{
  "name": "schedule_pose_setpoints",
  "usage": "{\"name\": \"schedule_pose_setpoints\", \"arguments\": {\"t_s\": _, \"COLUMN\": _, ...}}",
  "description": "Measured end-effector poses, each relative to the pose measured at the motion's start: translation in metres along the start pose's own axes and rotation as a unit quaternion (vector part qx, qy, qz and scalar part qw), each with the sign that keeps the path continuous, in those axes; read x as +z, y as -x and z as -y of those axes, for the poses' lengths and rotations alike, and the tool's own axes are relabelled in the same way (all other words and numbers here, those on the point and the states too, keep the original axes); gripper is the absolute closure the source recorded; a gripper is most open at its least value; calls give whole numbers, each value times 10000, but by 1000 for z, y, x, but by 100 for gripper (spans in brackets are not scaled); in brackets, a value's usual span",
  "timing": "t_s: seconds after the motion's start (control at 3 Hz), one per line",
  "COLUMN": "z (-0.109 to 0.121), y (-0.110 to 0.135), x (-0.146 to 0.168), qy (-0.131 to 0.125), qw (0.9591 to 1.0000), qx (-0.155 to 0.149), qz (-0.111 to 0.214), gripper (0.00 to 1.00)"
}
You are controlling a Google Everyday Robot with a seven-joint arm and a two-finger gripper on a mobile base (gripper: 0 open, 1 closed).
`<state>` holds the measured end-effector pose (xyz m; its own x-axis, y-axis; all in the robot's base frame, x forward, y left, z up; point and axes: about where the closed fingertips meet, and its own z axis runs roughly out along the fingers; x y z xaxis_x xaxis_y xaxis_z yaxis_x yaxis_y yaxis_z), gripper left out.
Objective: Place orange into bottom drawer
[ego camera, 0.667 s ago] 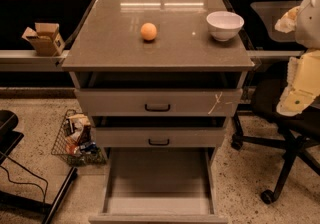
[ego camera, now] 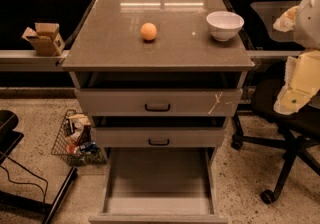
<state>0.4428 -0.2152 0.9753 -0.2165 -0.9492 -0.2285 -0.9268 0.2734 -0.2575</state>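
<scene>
The orange [ego camera: 148, 31] sits on the grey cabinet top [ego camera: 115, 48], left of centre. The bottom drawer [ego camera: 159, 180] is pulled open at the foot of the cabinet, showing a plain bare floor. The two upper drawers with black handles are shut or nearly shut. My arm's pale segments show at the right edge, and my gripper [ego camera: 286, 18] is there too, beside the cabinet, right of the white bowl and well away from the orange.
A white bowl [ego camera: 225, 25] stands on the top's right side. A black office chair [ego camera: 280, 133] is right of the cabinet, under my arm. A wire basket of items [ego camera: 75, 140] sits on the floor at left. A cardboard box [ego camera: 44, 38] rests on the left ledge.
</scene>
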Motion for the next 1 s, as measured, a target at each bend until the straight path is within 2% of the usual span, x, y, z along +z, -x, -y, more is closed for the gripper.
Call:
{"name": "schedule_pose_setpoints", "arguments": {"t_s": 0.33, "z": 19, "y": 2, "x": 29, "qy": 44, "qw": 9984, "qx": 202, "qz": 523, "gripper": 0}}
{"name": "schedule_pose_setpoints", "arguments": {"t_s": 0.67, "z": 61, "y": 32, "x": 86, "qy": 12, "qw": 9885, "qx": 548, "qz": 1407, "gripper": 0}}
{"name": "schedule_pose_setpoints", "arguments": {"t_s": 1.0, "z": 112, "y": 74, "x": 117, "qy": -345, "qw": 9734, "qx": 594, "qz": 2184, "gripper": 0}}
